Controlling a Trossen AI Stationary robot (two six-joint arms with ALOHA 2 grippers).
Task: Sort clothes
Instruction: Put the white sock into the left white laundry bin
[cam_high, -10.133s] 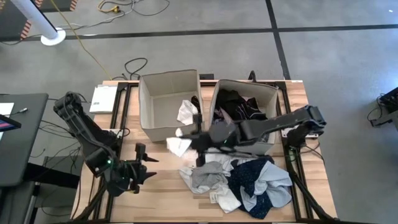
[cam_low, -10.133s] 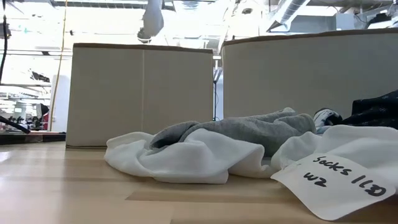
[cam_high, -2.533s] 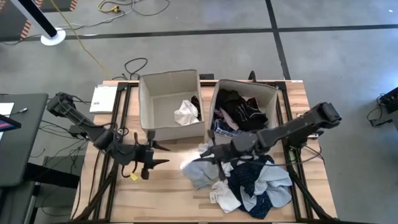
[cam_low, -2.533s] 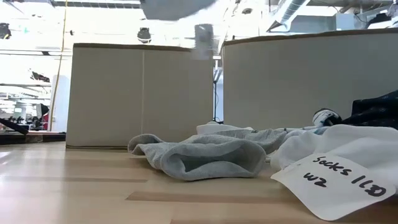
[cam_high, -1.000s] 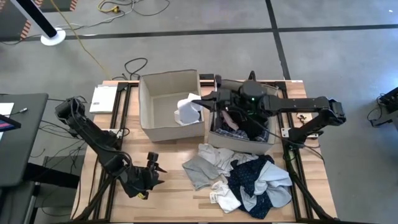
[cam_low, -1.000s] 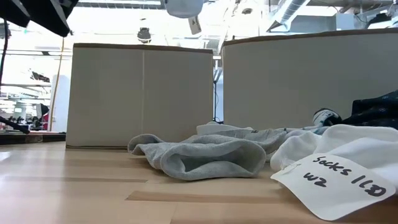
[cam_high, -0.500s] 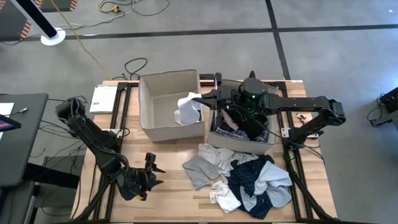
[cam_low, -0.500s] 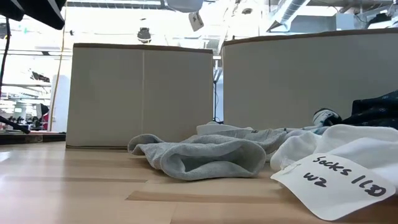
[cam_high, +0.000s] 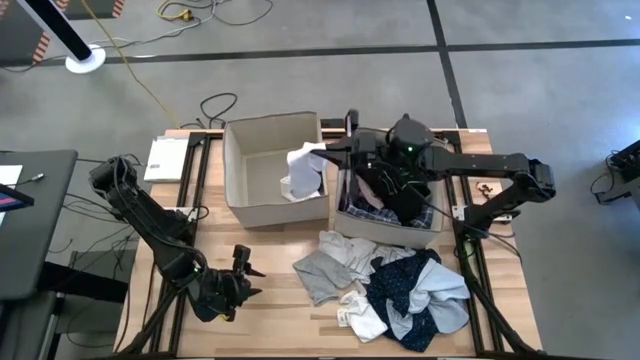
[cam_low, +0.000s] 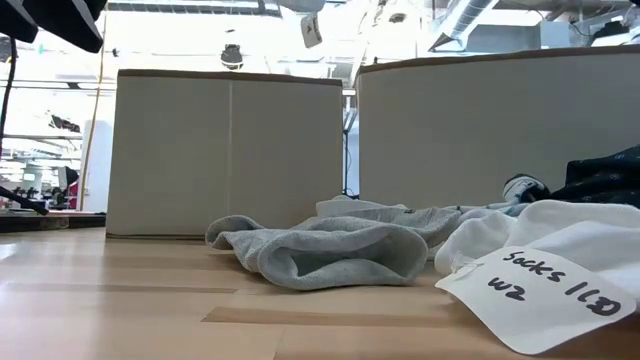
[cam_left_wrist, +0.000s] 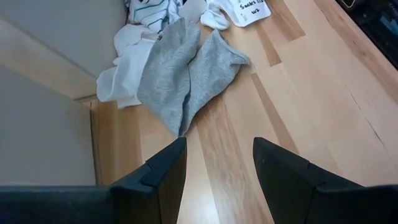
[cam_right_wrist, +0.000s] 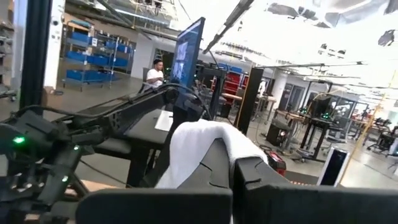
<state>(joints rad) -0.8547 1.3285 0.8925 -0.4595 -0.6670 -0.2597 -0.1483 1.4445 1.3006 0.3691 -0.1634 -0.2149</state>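
My right gripper (cam_high: 328, 155) is over the left beige box (cam_high: 240, 170), shut on a white garment (cam_high: 302, 172); it also shows in the right wrist view (cam_right_wrist: 231, 163). My left gripper (cam_high: 245, 270) is open and empty above the table's near left part; in its wrist view (cam_left_wrist: 217, 168) the fingers point toward a grey garment (cam_left_wrist: 186, 68). That grey garment (cam_high: 322, 275) lies flat on the table with navy dotted (cam_high: 405, 280), light blue (cam_high: 445, 300) and white (cam_high: 365, 318) pieces. Dark and plaid clothes (cam_high: 385, 190) lie in the right box (cam_high: 440, 215). My right gripper pinches the white garment by its upper bunched part (cam_right_wrist: 202, 140) between its two fingers, which reach level from the table's right side. The cloth humps over the fingertips. The rest hangs slack below the gripper, over the left box's right half (cam_high: 305, 185).
The two beige boxes stand side by side at the table's far side. A white label with handwriting (cam_low: 545, 285) lies at the pile's near edge. Bare wood (cam_high: 270, 310) shows between my left gripper and the pile. A person (cam_right_wrist: 152, 74) sits far off in the room.
My right gripper has risen a little and drawn toward the far edge over the left box, still shut on the white garment, which has lifted with it and hangs a bit higher.
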